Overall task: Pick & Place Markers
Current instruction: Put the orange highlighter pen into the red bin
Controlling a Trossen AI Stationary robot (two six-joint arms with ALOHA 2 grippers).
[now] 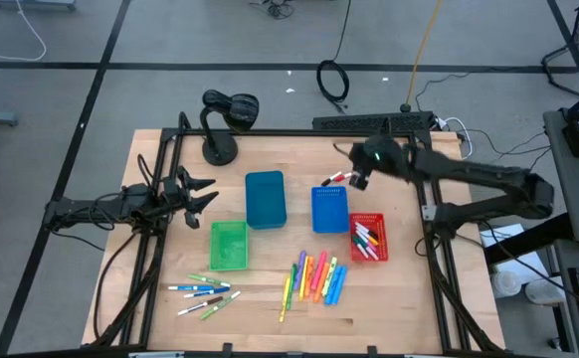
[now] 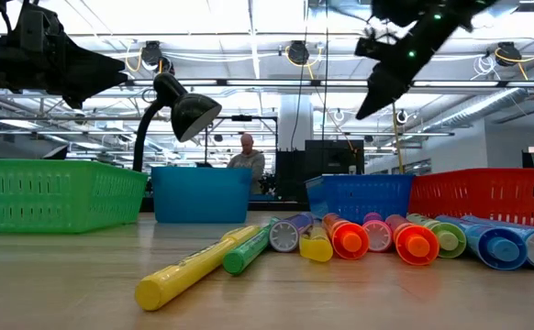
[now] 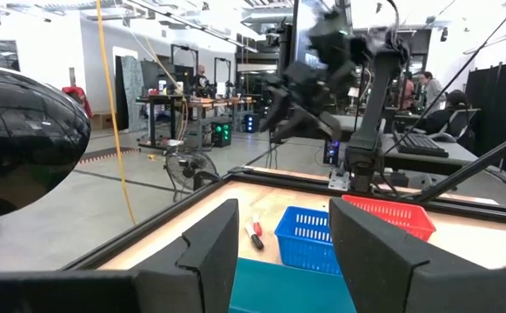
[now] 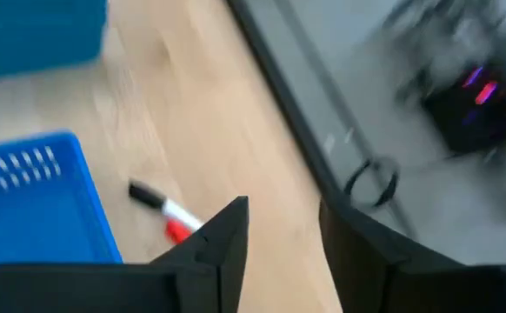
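Observation:
Markers lie in groups on the wooden table: neon ones (image 1: 314, 278) near the front edge, white-bodied ones (image 1: 205, 293) at the front left, and more in the red basket (image 1: 367, 237). One black-capped and one red-capped marker (image 4: 168, 215) lie together on the wood by the far end of the blue basket (image 1: 329, 209). My right gripper (image 1: 357, 179) hangs open above the table just right of those markers, with nothing between its fingers (image 4: 227, 243). My left gripper (image 1: 198, 191) waits open at the table's left, clear of everything.
A teal bin (image 1: 265, 199) stands left of the blue basket and a green basket (image 1: 228, 244) nearer the front. A black desk lamp (image 1: 225, 119) stands at the far left corner. Bare wood lies between the baskets and the marker groups. A person sits in the room beyond.

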